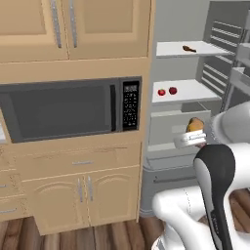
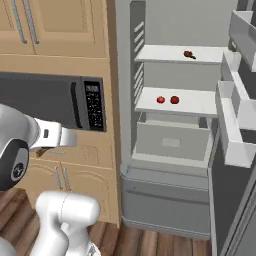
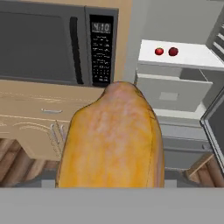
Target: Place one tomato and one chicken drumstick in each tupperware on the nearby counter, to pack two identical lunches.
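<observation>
I see a large golden-brown drumstick (image 3: 114,138) right in front of the hand camera, rising from the bottom edge where the finger tips would sit; they are hidden behind it, so I read the jaws as clamped on it at a fairly wide spread. In the left base view the same piece shows as an orange-brown lump (image 1: 195,125) at the tip of the gripper (image 1: 194,138), held in the air in front of the open fridge (image 2: 170,200).

Inside the fridge, 2 red tomatoes (image 2: 167,100) sit side by side, close but apart, on the middle shelf (image 2: 200,106), toward its left half. On the top shelf (image 2: 160,52) a 2nd small brown drumstick (image 2: 189,54) lies near the middle. Below the middle shelf a grey drawer (image 2: 172,142) stands pulled forward.

Left of the fridge, a dark microwave (image 1: 63,110) is built into the tan cabinets (image 1: 83,193).
</observation>
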Robot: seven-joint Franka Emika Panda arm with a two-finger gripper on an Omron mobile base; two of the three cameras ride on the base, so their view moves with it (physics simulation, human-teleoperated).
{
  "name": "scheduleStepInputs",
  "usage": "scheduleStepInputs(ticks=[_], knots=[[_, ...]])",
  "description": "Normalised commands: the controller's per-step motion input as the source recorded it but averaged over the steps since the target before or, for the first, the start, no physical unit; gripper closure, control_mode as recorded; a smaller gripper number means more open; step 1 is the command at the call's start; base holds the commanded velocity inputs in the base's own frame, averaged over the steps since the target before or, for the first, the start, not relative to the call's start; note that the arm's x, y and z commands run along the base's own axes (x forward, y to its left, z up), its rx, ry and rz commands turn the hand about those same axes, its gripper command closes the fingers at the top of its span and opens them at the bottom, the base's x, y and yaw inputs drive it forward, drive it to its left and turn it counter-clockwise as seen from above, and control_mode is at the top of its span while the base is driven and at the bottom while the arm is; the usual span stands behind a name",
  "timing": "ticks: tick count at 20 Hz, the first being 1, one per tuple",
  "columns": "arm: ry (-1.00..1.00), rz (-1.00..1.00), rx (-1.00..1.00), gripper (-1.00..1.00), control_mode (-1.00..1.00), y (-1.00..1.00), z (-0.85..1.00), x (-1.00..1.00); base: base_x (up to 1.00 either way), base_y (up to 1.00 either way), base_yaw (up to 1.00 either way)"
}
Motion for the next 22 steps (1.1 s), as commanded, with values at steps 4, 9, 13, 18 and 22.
scheduleStepInputs(ticks=[4,9,13,18,22], knots=[[0.0,0.0,0.0,1.0,1.0,0.0,0.0,0.0,-0.02,1.0,0.0],[0.0,0.0,0.0,1.0,1.0,0.0,0.0,0.0,0.0,1.0,0.01],[0.0,0.0,0.0,1.0,1.0,0.0,0.0,0.0,0.0,1.0,0.08],[0.0,0.0,0.0,1.0,1.0,0.0,0.0,0.0,0.0,1.0,0.3],[0.0,0.0,0.0,1.0,1.0,0.0,0.0,0.0,0.0,1.0,0.48]])
